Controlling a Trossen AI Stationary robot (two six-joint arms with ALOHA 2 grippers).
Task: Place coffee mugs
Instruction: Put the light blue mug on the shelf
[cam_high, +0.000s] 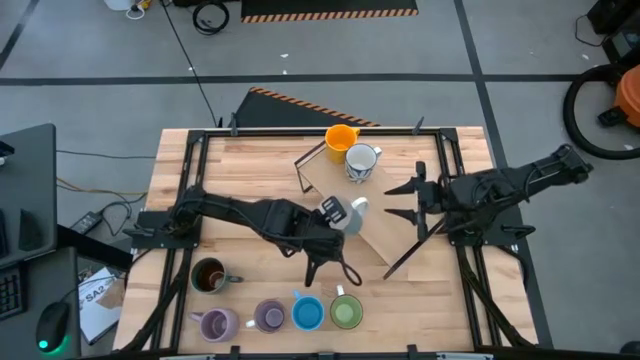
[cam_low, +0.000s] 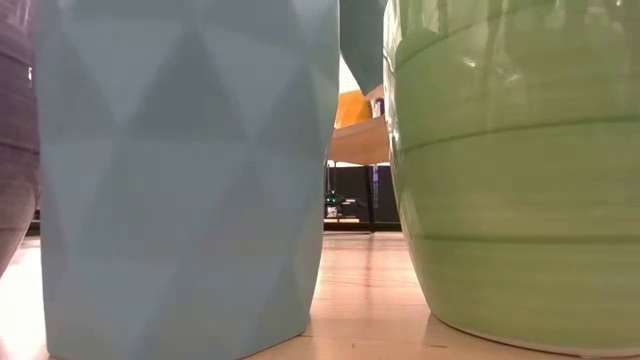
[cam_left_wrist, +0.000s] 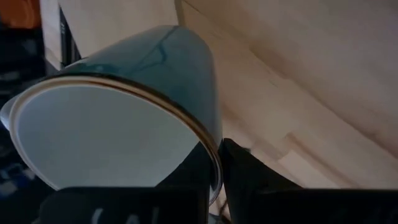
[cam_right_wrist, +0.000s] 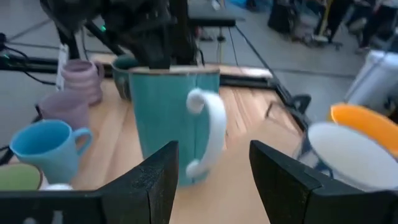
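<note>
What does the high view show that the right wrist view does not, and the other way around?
Only the high view shows the whole table. Only the right wrist view shows the teal mug's white handle from the side. Both show the left claw shut on the teal mug, the orange mug and the blue mug.
</note>
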